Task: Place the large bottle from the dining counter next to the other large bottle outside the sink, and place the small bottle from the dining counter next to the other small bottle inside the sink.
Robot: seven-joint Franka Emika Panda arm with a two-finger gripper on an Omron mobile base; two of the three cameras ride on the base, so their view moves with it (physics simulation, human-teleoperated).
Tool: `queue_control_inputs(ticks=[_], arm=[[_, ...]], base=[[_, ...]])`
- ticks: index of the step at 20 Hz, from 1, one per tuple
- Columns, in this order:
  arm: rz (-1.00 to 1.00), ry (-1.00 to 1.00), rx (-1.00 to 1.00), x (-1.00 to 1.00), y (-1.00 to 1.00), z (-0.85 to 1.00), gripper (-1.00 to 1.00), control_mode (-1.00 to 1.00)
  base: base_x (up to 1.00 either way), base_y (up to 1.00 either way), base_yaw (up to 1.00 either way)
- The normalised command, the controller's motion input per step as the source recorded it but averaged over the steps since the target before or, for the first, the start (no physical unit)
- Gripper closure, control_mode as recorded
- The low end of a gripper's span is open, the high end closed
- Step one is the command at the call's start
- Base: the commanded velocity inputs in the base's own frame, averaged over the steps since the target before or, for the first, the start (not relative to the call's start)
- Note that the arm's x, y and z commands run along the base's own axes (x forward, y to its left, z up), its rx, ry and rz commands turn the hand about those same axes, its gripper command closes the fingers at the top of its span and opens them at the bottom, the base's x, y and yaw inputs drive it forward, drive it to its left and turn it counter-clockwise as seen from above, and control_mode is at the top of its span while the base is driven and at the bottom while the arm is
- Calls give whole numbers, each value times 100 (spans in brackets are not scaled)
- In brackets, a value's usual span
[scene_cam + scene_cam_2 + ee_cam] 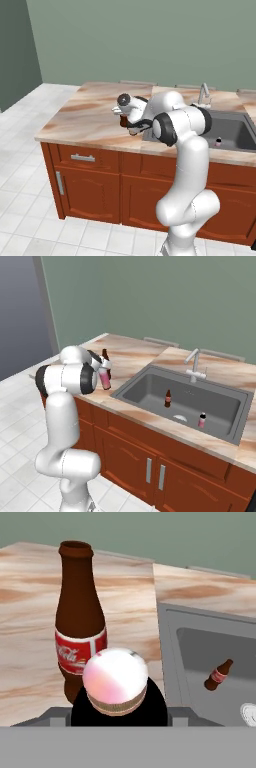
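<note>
Jaws pinching the gradient bottle (115, 682), its lower body cut off, beside the cola bottle (79, 617).

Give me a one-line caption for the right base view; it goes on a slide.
Gripper holds the pink gradient bottle beside the tall brown bottle, left of the sink.

You get flat, even rendered light, bright throughout, with no clear source. Shadows are faint: the sink (235, 411) basin reads darker inside. No glare on the counter (85, 117). Edges look slightly soft and pixelated; the hand view's near bottle (116, 684) is blurred.
</note>
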Motion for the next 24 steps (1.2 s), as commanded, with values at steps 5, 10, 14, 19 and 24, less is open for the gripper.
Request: queue_control_inputs(ticks=[5,10,14,19,24], arm=[[-5,-1,0,-6,-3,-1,100,-100],[-6,-3,0,-12,-7,0,100,-100],[-5,-2,0,-10,-7,0,100,-100],[-4,-4,0,-20,-1,-3,100,-100],[-3,-5,0,-23,0,-6,100,-100]], base=[[0,0,0],[0,0,0],[0,0,0],[0,0,0],[0,0,0]])
